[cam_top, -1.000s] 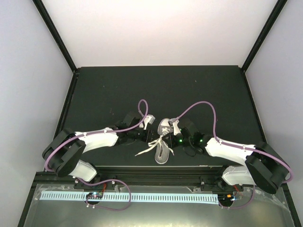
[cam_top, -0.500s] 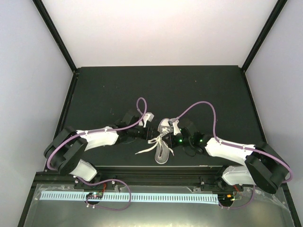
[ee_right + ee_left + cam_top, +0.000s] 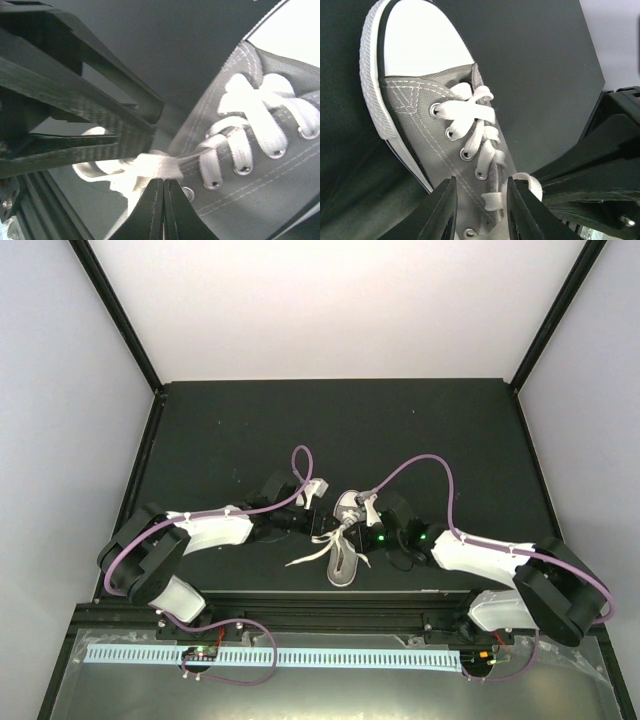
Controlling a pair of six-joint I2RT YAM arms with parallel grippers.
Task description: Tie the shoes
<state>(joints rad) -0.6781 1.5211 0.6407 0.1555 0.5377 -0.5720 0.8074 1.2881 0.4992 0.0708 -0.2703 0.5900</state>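
Grey sneaker [image 3: 417,110] by table's [image 3: 330,430] near edge, right gripper [image 3: 163,192] pinching lace [image 3: 150,167]

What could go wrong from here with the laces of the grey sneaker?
1. The right jaws are shut on just a small fold of white lace; a pull may slip it free.
2. The left jaws stand open over the upper of the small grey canvas sneaker; closing may catch canvas, not lace.

A matte black table [image 3: 250,430] stands enclosed by a pale back wall [image 3: 330,300] and matching side walls [image 3: 60,460], joined at black corner posts [image 3: 115,312]. Soft, even light fills the enclosure, and a white slotted strip [image 3: 300,657] runs along a grey ledge [image 3: 350,692] below the table's near edge.
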